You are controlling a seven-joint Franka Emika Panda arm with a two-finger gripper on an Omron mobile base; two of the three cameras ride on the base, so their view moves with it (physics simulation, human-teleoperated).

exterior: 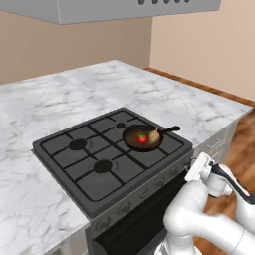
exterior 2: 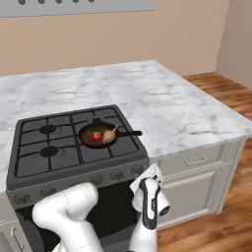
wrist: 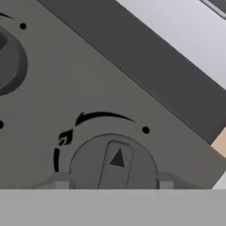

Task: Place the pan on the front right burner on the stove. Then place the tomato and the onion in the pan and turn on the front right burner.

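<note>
From the left base view we see the marble counter (exterior: 60,104) running along the left and back, with the stove (exterior: 107,159) set into it. On the stove's left half we find two bare burners under black grates. To the right of them the pan (exterior: 143,138) sits on the front right burner (exterior: 130,144), its thin handle pointing off to the right over the grate. Inside the pan the tomato (exterior: 142,139) lies toward the left and the onion (exterior: 155,134) just beside it on the right, the two close together. Further right and lower, our claw (wrist: 114,182) is down at the stove's front panel, below the pan's corner. In the hand view we look straight at a round grey knob (wrist: 114,164) with a raised bar and a small triangle mark, a black arc and a flame symbol printed around it. The two fingertips (wrist: 61,181) stand on either side of that knob, close against its rim; they bracket it, but we cannot tell whether they actually pinch it. Right of the stove, white drawer fronts (exterior 2: 197,162) sit under the counter.
</note>
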